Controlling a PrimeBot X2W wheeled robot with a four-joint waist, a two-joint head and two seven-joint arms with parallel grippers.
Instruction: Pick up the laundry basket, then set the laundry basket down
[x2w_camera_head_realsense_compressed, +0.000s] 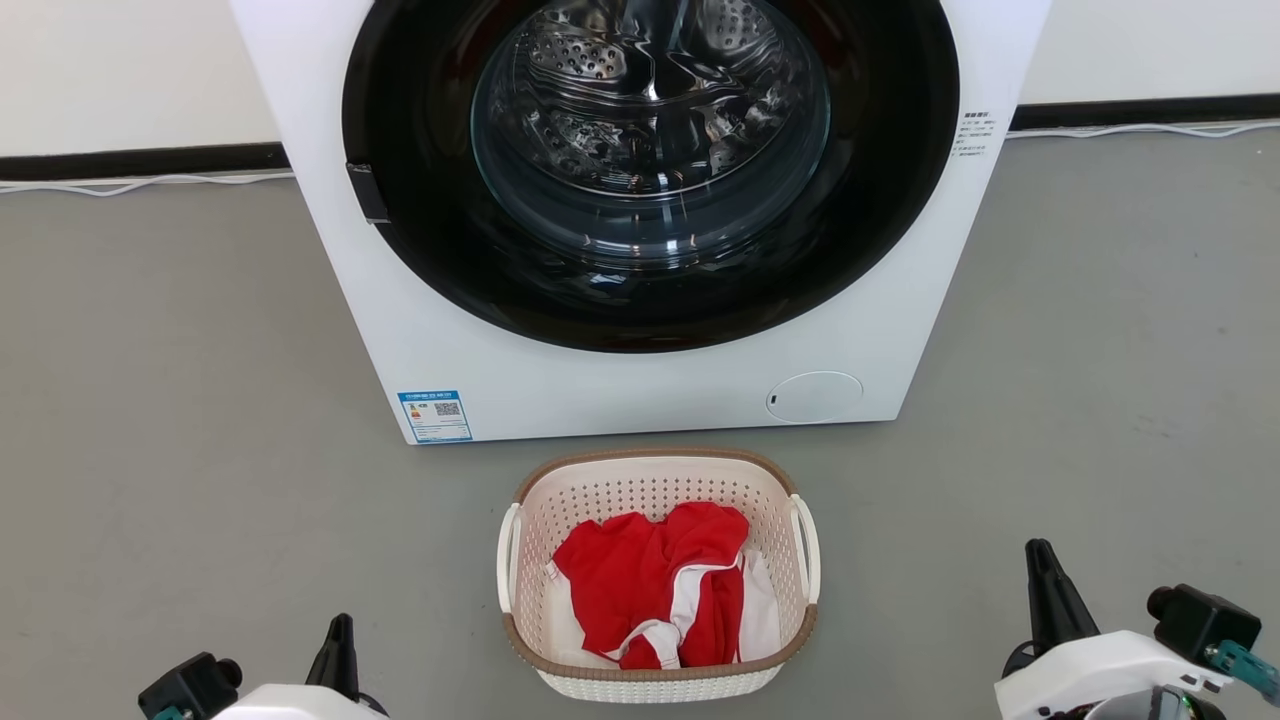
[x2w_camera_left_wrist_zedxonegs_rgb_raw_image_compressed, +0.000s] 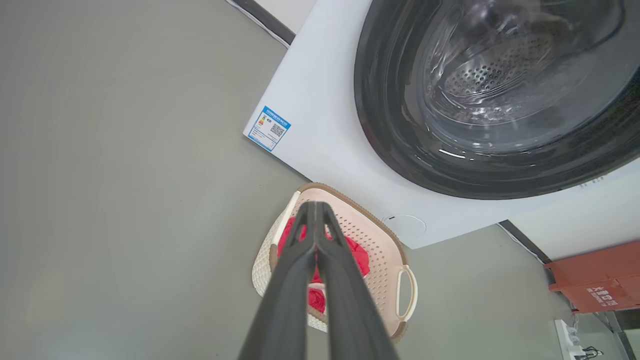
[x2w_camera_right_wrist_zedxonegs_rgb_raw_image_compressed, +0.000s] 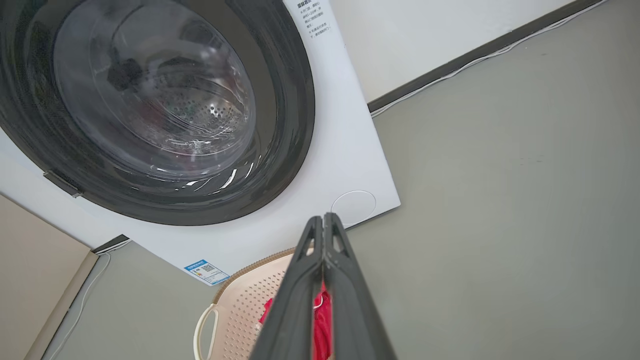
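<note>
The laundry basket is flanked by the left gripper and right gripper, 1 handle turned toward each, fingers pressed together and empty, the left judged marginally nearer.

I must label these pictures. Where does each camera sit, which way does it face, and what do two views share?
Head view: on the head, facing forward and down at the laundry basket before the washer; left gripper lower left, right gripper lower right.
Left wrist view: on the left wrist, along its shut fingers toward the laundry basket.
Right wrist view: on the right wrist, along its shut fingers toward the washer.
Both wrist views share the blue label.
</note>
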